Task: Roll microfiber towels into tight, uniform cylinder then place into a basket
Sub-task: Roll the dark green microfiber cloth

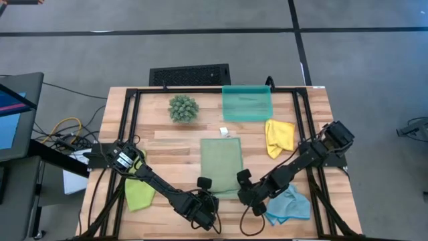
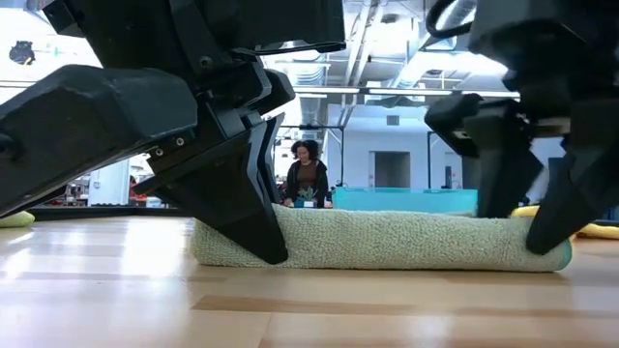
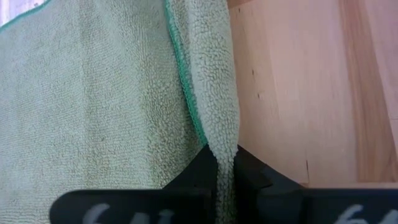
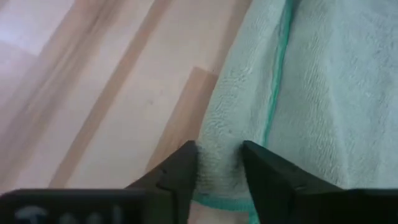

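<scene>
Both grippers are working the near edge of the sage green towel, which is lying flat mid-table, lengthwise toward the basket.

Left gripper is sitting at the towel's near-left corner, clenched on the towel's folded edge; its wrist view is showing the rolled hem pinched between the fingers, teal stitching running along the fold. Right gripper is sitting at the near-right corner; its wrist view is showing the fingers straddling the rolled edge, still partly open, closing on the same towel.

Low view is adding what overhead can't: the near edge is already curled up into a low roll lying on the wood, both grippers planted at its ends. A person is showing in the room beyond.

Count: four towels. Sage one being handled, lime green towel under the left arm at the table's left edge, yellow towel right of centre, light blue towel crumpled at near right. One basket, at the table's far edge, holding nothing visible. One spiky plant ball just left of it.
</scene>
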Controlling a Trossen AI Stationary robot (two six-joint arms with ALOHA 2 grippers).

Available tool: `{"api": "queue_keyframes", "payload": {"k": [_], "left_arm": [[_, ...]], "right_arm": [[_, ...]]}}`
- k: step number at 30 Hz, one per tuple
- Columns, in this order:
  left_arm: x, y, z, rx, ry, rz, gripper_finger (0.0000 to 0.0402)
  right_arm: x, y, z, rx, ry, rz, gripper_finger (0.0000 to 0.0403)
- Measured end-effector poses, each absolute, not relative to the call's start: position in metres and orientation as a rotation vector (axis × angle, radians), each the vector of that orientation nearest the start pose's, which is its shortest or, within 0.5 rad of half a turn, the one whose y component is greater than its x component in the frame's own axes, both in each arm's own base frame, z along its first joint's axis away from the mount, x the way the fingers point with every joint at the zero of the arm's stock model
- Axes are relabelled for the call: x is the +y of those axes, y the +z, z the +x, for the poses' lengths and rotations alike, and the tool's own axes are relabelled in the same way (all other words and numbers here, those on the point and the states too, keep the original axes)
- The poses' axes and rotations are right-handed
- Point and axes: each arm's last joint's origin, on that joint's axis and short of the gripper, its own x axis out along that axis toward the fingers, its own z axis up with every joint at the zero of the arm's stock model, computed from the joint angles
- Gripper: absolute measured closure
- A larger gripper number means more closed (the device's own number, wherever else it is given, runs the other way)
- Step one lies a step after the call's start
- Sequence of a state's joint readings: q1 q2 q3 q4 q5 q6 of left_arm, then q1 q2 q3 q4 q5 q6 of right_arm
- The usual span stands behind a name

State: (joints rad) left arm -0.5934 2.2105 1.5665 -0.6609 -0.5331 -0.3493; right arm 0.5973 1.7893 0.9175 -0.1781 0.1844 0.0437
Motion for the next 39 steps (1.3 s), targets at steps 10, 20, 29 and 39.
{"api": "queue_keyframes", "payload": {"k": [10, 20, 29, 39], "left_arm": [[-0.232, 0.128, 0.366, 1.099, 0.114, 0.368, 0.0391], [-0.251, 0.144, 0.363, 1.107, 0.030, 0.360, 0.0391], [-0.247, 0.142, 0.356, 1.173, 0.055, 0.395, 0.0346], [-0.256, 0.149, 0.340, 1.233, 0.087, 0.461, 0.0301]], "right_arm": [[0.181, 0.128, 0.272, 0.997, 0.386, -0.340, 0.0363], [0.194, 0.152, 0.288, 0.998, 0.599, -0.103, 0.0367], [0.172, 0.147, 0.295, 1.072, 0.641, 0.049, 0.0393], [0.171, 0.147, 0.295, 1.101, 0.729, 0.136, 0.0374]]}}
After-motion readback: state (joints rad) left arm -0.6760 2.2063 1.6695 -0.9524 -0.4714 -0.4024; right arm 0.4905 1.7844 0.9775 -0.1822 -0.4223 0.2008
